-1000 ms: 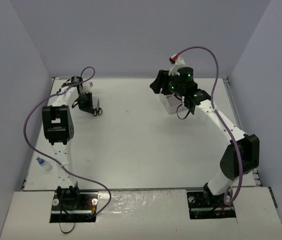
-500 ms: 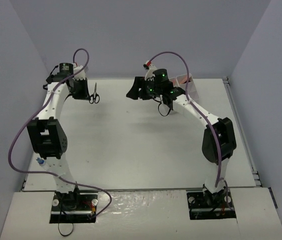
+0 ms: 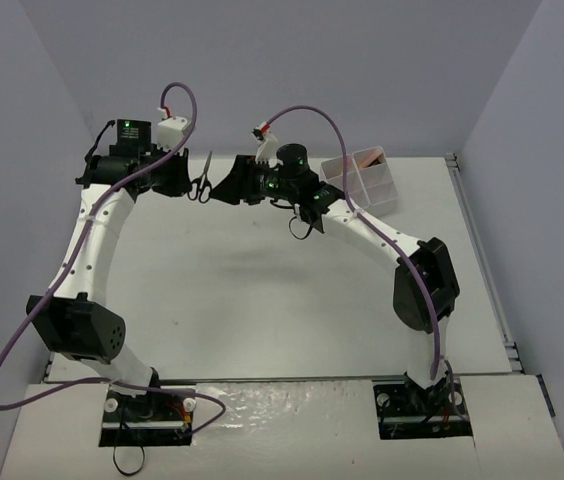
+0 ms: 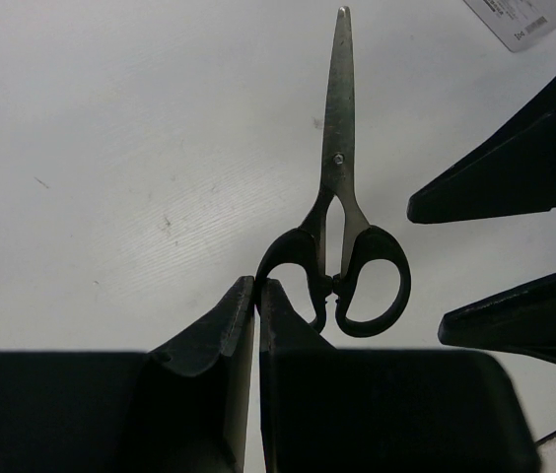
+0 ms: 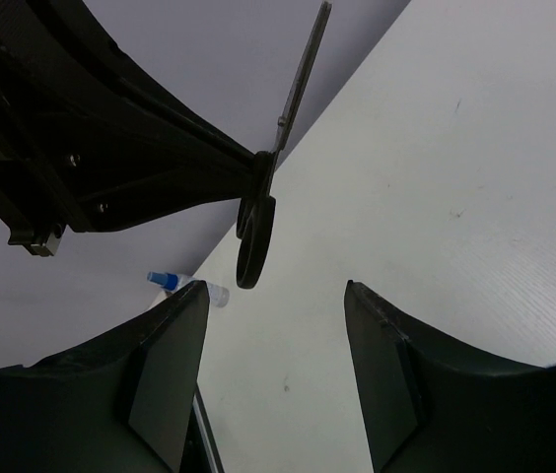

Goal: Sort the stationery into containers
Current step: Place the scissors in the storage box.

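The left gripper (image 4: pixel 256 296) clamps one handle loop of the scissors (image 4: pixel 338 158), blades straight ahead; the right gripper (image 5: pixel 273 296), jaws parted, faces them edge-on

The table (image 3: pixel 262 290) is a flat white surface, enclosed by plain grey-blue walls at the left, far and right sides. A metal rail (image 3: pixel 482 250) runs along its right edge. Fine scuffs and specks mark the surface in the left wrist view.

Items resting directly on the table:

1. White organiser box (image 3: pixel 357 192): positioned at the far right of the table, near the back wall. Internal dividers split it into square compartments.
2. Small clear bottle (image 5: pixel 191 287) with a blue cap: lying on its side near the table edge, visible in the right wrist view only.
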Available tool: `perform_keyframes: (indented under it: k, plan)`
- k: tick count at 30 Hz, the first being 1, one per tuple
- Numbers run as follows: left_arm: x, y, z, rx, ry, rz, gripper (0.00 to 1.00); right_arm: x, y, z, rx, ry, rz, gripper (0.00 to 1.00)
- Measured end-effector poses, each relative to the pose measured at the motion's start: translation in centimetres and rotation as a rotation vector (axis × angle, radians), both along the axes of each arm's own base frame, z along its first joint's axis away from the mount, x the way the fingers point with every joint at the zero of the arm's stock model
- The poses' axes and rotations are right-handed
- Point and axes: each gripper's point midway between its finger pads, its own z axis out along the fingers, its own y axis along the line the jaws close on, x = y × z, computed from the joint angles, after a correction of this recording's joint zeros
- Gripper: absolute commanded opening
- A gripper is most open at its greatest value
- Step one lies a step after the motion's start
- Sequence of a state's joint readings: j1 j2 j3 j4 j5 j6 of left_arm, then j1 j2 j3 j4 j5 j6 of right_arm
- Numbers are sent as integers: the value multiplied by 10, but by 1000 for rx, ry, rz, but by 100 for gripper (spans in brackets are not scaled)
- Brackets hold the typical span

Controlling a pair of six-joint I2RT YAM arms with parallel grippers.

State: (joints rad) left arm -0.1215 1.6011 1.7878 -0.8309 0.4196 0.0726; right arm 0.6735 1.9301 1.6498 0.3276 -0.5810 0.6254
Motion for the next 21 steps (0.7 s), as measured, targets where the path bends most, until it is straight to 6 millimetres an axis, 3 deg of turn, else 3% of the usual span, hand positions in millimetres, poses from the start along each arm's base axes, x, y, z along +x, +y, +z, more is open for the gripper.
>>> perform_keyframes:
  k: [7,11,15,21]
  plan:
    - [-6,-8,-6,11,15,-25,0,2,1,2,13,-8,-16,52]
    - [-9,-12,-10,12,27,-36,0,3,1,2,17,-3,-22,42]
    - [-11,-12,-11,13,32,-36,0,2,3,3,24,2,-21,41]
    - [-12,-13,-8,14,25,-37,0,8,11,-11,22,26,-20,39]
